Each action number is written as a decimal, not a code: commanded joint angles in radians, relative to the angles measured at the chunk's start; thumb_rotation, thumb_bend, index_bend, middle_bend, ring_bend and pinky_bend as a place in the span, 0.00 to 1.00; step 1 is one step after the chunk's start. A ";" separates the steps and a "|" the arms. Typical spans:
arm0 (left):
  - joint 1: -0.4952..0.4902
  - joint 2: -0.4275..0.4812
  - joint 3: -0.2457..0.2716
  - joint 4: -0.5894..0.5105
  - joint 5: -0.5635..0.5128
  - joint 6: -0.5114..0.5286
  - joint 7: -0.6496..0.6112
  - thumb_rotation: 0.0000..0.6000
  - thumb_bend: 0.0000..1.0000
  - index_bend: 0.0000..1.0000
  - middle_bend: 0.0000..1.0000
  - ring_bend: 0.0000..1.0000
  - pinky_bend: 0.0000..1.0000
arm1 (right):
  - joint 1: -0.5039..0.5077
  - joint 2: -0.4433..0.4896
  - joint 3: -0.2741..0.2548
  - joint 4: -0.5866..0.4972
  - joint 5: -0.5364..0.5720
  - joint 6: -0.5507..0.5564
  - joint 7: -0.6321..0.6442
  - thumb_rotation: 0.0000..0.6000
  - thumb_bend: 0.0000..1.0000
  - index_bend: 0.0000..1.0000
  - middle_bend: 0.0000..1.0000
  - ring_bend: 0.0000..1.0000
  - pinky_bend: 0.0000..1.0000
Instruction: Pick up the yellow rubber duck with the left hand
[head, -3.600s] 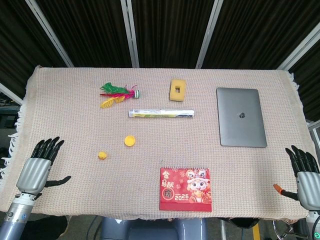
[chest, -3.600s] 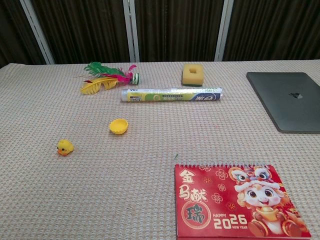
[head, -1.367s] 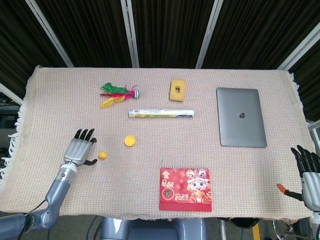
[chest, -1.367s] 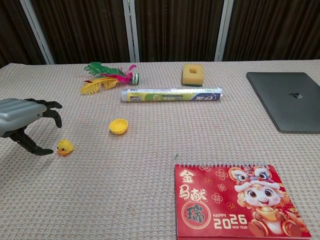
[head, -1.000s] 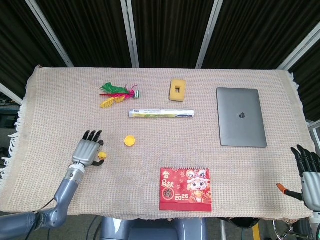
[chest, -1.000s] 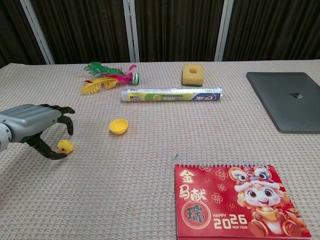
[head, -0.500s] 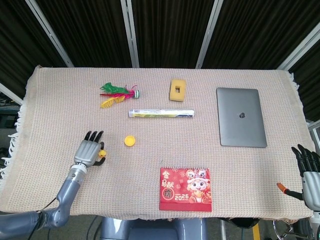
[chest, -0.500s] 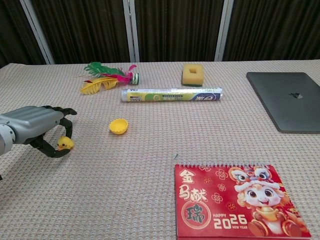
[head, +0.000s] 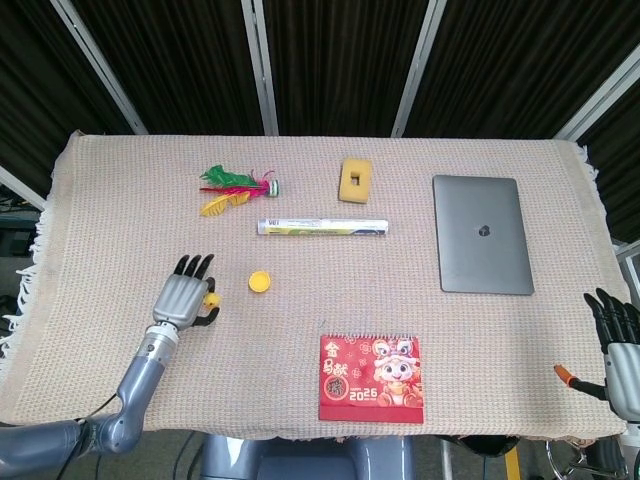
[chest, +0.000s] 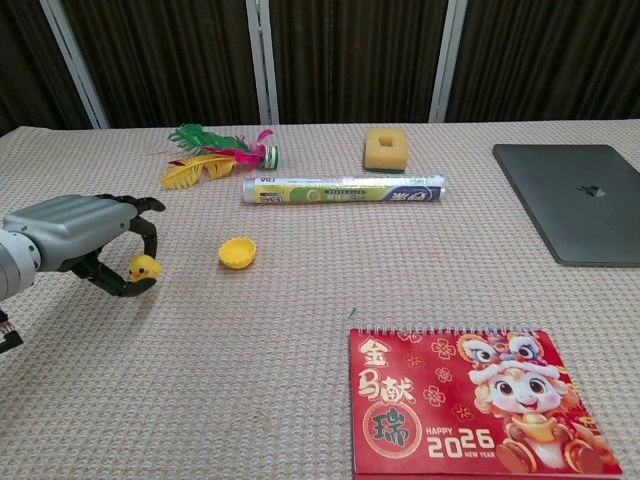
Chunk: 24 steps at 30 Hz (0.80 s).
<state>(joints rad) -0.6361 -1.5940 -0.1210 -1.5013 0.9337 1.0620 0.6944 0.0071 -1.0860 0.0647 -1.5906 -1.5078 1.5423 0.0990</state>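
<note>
The small yellow rubber duck (chest: 143, 266) is pinched between the thumb and fingers of my left hand (chest: 85, 243), lifted a little off the cloth at the front left. In the head view only a bit of the duck (head: 211, 299) peeks out beside the left hand (head: 184, 300). My right hand (head: 618, 350) hovers above the table's front right corner, fingers spread, holding nothing; the chest view does not show it.
A yellow cap (chest: 237, 251) lies just right of the duck. Behind it are a wrapped roll (chest: 343, 188), a feather shuttlecock (chest: 215, 156) and a yellow sponge (chest: 386, 147). A grey laptop (head: 482, 234) sits at the right, a red calendar (head: 370, 378) at the front.
My left hand closed around the duck and has raised it off the cloth, moving slightly up and away from the table's edge. The right hand stayed put.
</note>
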 joint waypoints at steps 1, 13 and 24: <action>-0.021 0.002 -0.025 -0.004 0.003 -0.001 -0.001 0.79 0.46 0.47 0.00 0.00 0.00 | 0.001 -0.001 0.000 -0.001 0.000 -0.002 0.000 1.00 0.00 0.04 0.00 0.00 0.00; -0.171 -0.102 -0.109 0.102 -0.059 -0.069 0.079 0.79 0.46 0.46 0.00 0.00 0.00 | 0.008 0.001 -0.001 -0.002 -0.003 -0.014 0.021 1.00 0.00 0.04 0.00 0.00 0.00; -0.225 -0.190 -0.098 0.179 -0.105 -0.077 0.117 0.79 0.46 0.46 0.00 0.00 0.00 | 0.010 0.003 0.002 -0.002 -0.007 -0.011 0.046 1.00 0.00 0.04 0.00 0.00 0.00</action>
<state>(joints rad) -0.8598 -1.7821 -0.2208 -1.3231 0.8297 0.9843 0.8093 0.0175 -1.0830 0.0659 -1.5923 -1.5150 1.5306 0.1447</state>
